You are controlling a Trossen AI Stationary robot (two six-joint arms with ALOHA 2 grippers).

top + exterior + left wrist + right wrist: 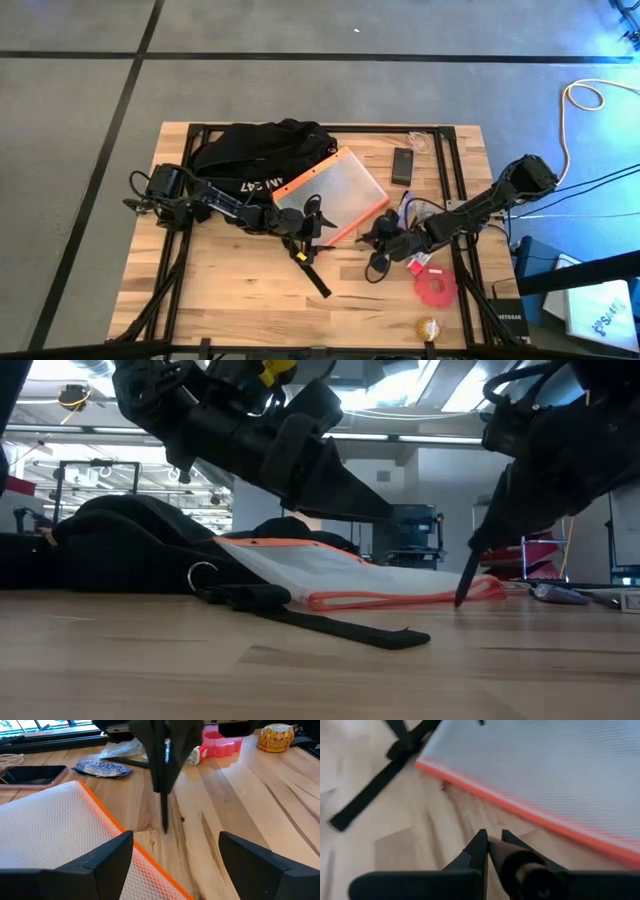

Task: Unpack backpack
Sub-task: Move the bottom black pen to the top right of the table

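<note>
The black backpack point(262, 152) lies at the table's far left, white lettering on top; one strap point(312, 270) trails toward the near edge. A clear mesh pouch with an orange edge point(333, 190) leans on the backpack with one end, its other end on the wood point(400, 598). My left gripper point(175, 865) is open, hanging over the pouch's near corner point(125, 840) with a finger on either side and clear of it in the low view. My right gripper point(490, 842) is shut and points down at the wood just beside the pouch's orange edge point(530, 817). My right gripper's shut fingertips point(165, 822) come down slanting from the table's right to the bare wood right beside the pouch's orange edge. Whether they touch the wood or the edge I cannot tell.
A black phone point(403, 165) lies at the far right of the pouch. A blue-and-white packet point(102, 768), a red object point(436, 288) and a small gold round thing point(428, 327) sit near the right arm. Bare wood lies at the near left.
</note>
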